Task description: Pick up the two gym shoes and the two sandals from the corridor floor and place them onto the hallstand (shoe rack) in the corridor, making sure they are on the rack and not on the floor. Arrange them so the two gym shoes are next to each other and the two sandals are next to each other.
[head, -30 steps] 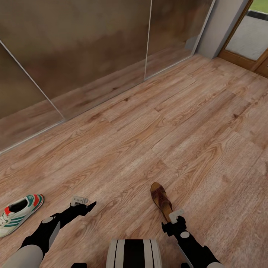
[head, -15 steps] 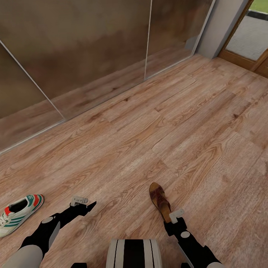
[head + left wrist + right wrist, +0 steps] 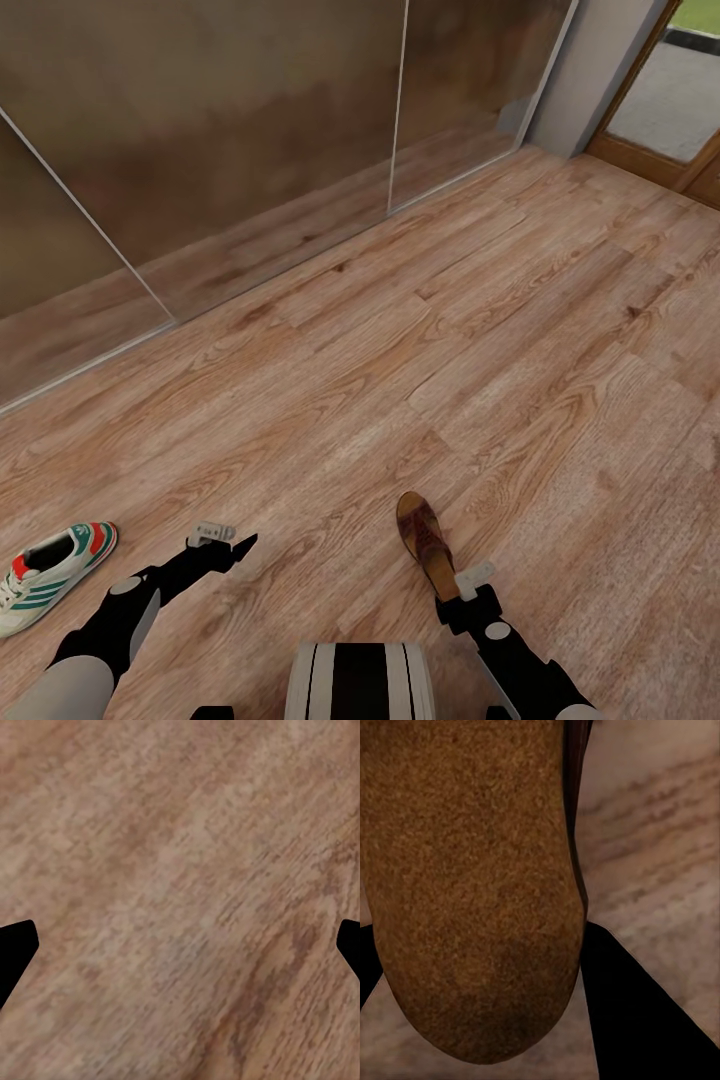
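Observation:
One dark brown sandal point(image 3: 424, 538) lies lengthwise on the corridor floor point(image 3: 400, 330) just ahead of my right arm. My right gripper point(image 3: 453, 592) is shut on its heel end. In the right wrist view the tan footbed point(image 3: 472, 885) is very close, with a black finger point(image 3: 645, 1020) on either side of it. A white gym shoe point(image 3: 45, 575) with green stripes and a red heel rests on the floor at the far left. My left gripper point(image 3: 238, 548) hovers open over bare planks to the right of that shoe, its fingertips point(image 3: 15, 945) wide apart. The hallstand is out of view.
Tall brown reflective sliding panels point(image 3: 250, 130) run along the far side of the floor. A wood-framed doorway point(image 3: 670, 90) opens at the upper right. My own base point(image 3: 360, 680) sits at the bottom centre. Wood planks stretch wide between the shoes and the panels.
The sandal's toe has swung slightly left and away while my right gripper holds its heel. My left gripper has edged a little forward.

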`<state>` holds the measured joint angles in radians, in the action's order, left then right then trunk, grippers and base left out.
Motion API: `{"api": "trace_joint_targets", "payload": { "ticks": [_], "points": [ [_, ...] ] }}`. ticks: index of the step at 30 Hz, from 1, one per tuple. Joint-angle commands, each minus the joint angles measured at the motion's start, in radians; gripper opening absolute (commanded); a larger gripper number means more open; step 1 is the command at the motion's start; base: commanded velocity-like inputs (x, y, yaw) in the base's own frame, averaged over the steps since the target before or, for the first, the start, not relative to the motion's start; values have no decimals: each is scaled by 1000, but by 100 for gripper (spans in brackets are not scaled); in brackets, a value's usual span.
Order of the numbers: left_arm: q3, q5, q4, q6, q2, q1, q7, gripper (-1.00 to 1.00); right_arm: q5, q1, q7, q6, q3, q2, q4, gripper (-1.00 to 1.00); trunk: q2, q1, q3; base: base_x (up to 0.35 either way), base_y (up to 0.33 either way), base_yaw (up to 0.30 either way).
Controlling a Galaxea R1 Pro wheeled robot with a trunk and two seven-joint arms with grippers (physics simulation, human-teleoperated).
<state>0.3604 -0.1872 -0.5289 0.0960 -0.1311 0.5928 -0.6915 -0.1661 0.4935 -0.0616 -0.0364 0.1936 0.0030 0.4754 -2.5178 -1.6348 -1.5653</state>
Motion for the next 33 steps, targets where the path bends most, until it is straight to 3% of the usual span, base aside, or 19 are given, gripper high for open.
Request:
{"api": "trace_joint_targets", "payload": {
  "ticks": [1, 5, 18, 19, 27, 32, 33],
  "points": [
    [6, -11, 0, 8, 0, 1, -5, 100, -6, 0, -6, -3, 4, -1, 0, -100, 0, 0, -1, 0, 0, 0],
    [6, -11, 0, 9, 0, 1, -6, 100, -6, 0, -6, -3, 4, -1, 0, -100, 0, 0, -1, 0, 0, 0],
    [8, -11, 0, 8, 0, 1, -5, 100, -7, 0, -6, 27, 4, -5, 0, -100, 3, 6, 50, 0, 0, 0],
    [11, -8, 0, 8, 0, 2, -3, 100, -7, 0, -7, 55, 4, -6, -1, -100, 3, 6, 54, 0, 0, 0],
    [20, 24, 33, 20, 2, -3, -1, 100, -7, -1, -9, 79, 3, -6, 5, -100, 5, 10, 85, 0, 0, 0],
    [47, 25, 43, 29, -29, -106, 29, 100, -7, -1, -9, 96, -44, -12, 6, -100, 6, 12, 109, 0, 0, 0],
    [114, 25, 50, 73, -42, -184, 47, 100, -9, -2, -8, 132, -117, -15, 0, -100, 6, 13, 115, 0, 0, 0]
  ]
}}
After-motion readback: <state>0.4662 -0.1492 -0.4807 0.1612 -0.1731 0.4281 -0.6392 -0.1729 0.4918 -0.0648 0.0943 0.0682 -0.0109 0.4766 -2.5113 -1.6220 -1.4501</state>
